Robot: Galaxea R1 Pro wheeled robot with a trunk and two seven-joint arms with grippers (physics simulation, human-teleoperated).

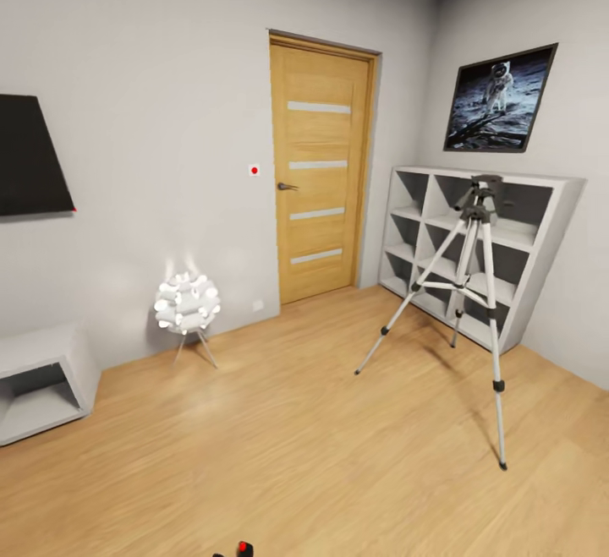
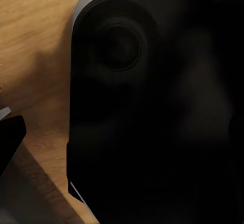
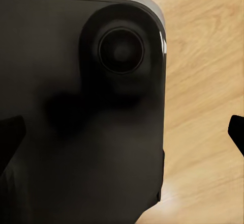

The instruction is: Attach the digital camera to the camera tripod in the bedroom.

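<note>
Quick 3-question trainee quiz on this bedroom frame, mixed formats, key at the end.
1. True or false: the camera tripod stands upright on the wood floor, legs spread.
2. What stands right behind the tripod? A) grey cube shelf B) wooden door C) glowing white lamp
3. Fill in: the framed picture above the shelf shows an ______.

Key: 1 true; 2 A; 3 astronaut.
</note>
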